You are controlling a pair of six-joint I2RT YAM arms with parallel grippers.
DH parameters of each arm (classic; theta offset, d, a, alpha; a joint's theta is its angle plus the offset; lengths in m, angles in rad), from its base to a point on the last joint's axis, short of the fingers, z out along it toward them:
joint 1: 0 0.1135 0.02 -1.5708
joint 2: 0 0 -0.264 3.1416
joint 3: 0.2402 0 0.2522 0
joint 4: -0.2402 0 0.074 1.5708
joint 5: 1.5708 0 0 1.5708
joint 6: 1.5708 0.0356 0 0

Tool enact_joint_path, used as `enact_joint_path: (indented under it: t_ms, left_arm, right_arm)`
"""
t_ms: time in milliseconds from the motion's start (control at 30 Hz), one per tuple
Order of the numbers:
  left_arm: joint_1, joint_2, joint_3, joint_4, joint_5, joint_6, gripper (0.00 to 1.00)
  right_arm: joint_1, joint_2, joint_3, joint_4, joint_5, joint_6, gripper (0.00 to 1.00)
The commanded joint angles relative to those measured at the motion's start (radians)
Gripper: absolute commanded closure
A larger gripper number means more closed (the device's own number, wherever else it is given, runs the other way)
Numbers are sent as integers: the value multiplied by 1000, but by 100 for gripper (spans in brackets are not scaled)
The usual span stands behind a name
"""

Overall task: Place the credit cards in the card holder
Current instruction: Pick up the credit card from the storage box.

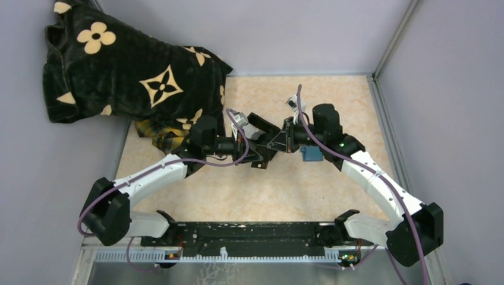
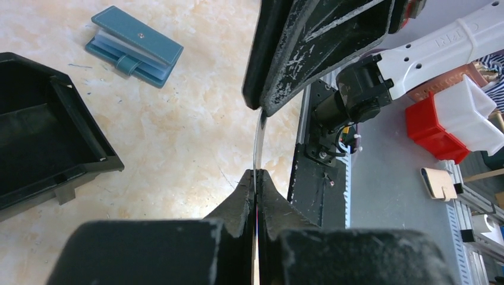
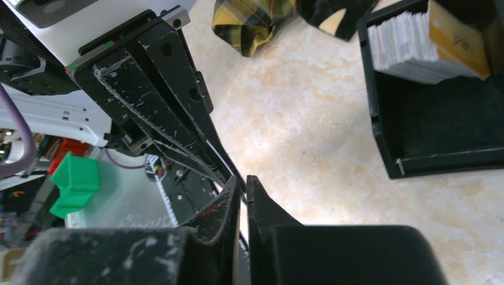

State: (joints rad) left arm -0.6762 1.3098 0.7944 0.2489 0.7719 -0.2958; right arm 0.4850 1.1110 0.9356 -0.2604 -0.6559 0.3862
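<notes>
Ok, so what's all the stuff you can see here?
held card: one, pale, edge-on between both arms' jaws
card stack: one, pale with a tan card in front, inside the box
box: one, black, on the table
wallet: one, blue, on the table, apart from the box
flower cloth: one, black with cream flowers, far left corner
check cloth: one, yellow, by the flower cloth
table: one, beige marble
bins: one red, one white, off the table
green block: one, off the table
left arm, right arm: two, white and black, meeting over the middle; left jaws and right jaws both shut on the held card
</notes>
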Motion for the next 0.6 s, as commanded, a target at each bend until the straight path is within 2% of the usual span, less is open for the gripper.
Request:
enact_joint_path:
  t_ms: [0, 67, 167, 333, 567]
  left_arm:
    - [9, 12, 30, 33, 22, -4, 100]
    - [10, 13, 32, 41, -1, -23, 100]
    - [10, 7, 13, 97, -58, -83, 100]
    - [10, 15, -69, 299, -142, -255, 100]
    - [10, 126, -108, 535, -157, -465, 100]
  right_arm:
    - [-16, -9, 0, 81, 25, -12, 79]
    - [-16, -39, -24, 95, 84, -19, 61]
    - [-16, -95, -73, 126, 152, -27, 47]
    - [-16, -184, -204, 232, 200, 7, 45]
    - [-16, -196, -256, 312, 201, 31, 45]
